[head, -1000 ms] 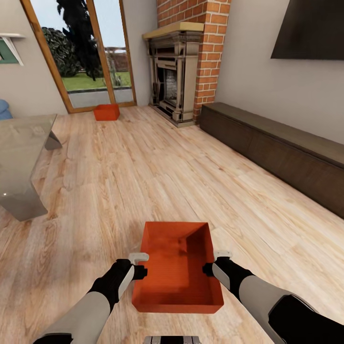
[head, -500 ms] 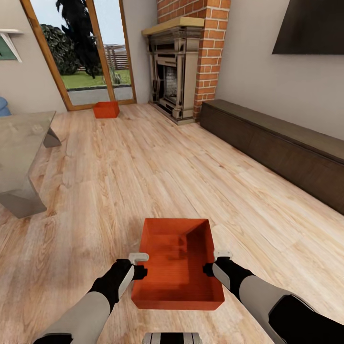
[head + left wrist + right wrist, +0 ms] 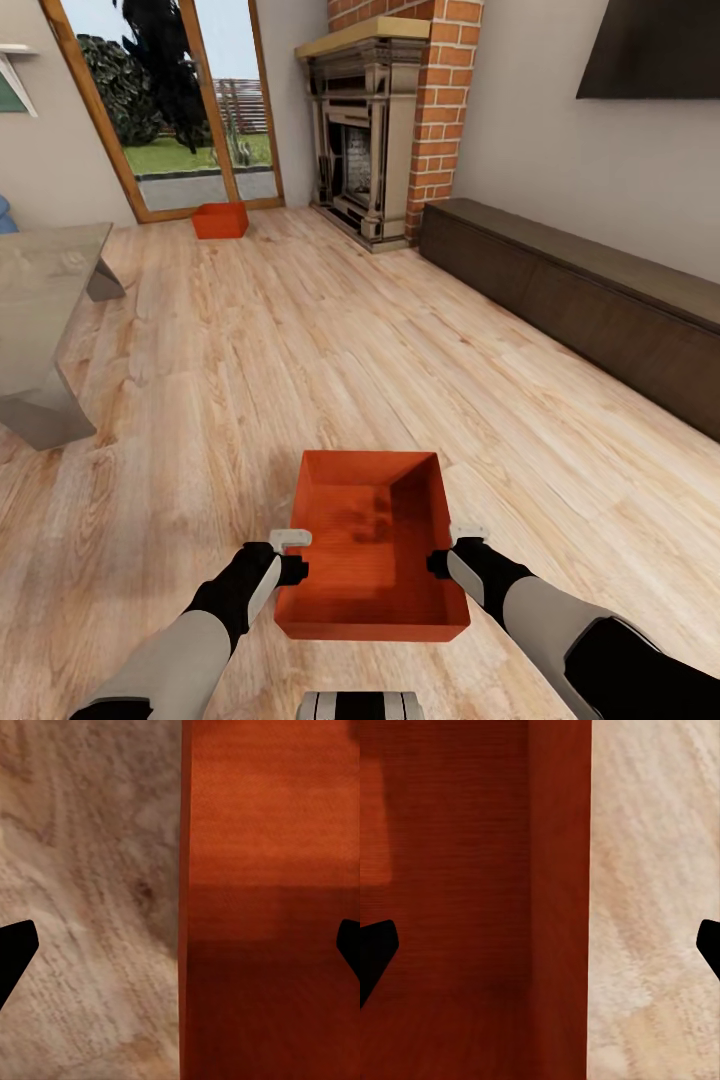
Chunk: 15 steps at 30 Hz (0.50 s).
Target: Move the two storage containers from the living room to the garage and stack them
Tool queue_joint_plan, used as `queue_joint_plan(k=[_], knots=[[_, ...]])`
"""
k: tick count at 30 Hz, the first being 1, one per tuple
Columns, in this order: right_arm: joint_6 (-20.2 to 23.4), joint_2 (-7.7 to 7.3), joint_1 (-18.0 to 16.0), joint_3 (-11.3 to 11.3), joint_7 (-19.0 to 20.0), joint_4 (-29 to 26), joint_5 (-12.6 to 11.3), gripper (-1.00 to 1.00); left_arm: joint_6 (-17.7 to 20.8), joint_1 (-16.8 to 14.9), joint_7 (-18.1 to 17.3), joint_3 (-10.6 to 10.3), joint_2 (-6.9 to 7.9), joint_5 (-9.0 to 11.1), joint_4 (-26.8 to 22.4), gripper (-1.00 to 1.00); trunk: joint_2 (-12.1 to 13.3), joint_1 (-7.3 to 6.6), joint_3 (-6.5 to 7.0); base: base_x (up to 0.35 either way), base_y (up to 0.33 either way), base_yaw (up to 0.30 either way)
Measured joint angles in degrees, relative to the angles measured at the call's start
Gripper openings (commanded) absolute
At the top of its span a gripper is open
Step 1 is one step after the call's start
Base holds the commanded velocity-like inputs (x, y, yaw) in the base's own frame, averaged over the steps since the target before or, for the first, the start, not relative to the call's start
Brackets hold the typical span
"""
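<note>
Near storage container [image 3: 370,545] standing on wood floor [image 3: 300,350], between both arms, not yet gripped.

Left gripper [image 3: 292,560], right gripper [image 3: 440,553]: jaws spread wide, each straddling a side wall; no hold yet.

Second container [image 3: 221,220] far left by glass door [image 3: 190,110], uncollected.

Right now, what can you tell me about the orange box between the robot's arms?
The near storage container is an orange-red, open-top rectangular bin with plain straight walls, empty inside and plastic-looking. It sits level on the wood plank floor, its side walls between the left gripper and right gripper, whose fingers straddle them.
</note>
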Motion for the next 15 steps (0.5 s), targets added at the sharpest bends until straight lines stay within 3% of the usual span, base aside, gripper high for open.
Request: queue_joint_plan(k=[12, 15], knots=[[0.0, 0.0, 0.0, 0.0, 0.0, 0.0, 0.0, 1.0, 0.0, 0.0, 0.0, 0.0, 0.0, 0.0, -0.09, 1.0, 0.0, 0.0, 0.0, 0.0, 0.0, 0.0], [0.0, 0.0, 0.0, 0.0, 0.0, 0.0, -0.01, 1.0, 0.0, 0.0, 0.0, 0.0, 0.0, 0.0, -0.04, 1.0, -0.04, 0.08, -0.66, 0.0, 0.0, 0.0]])
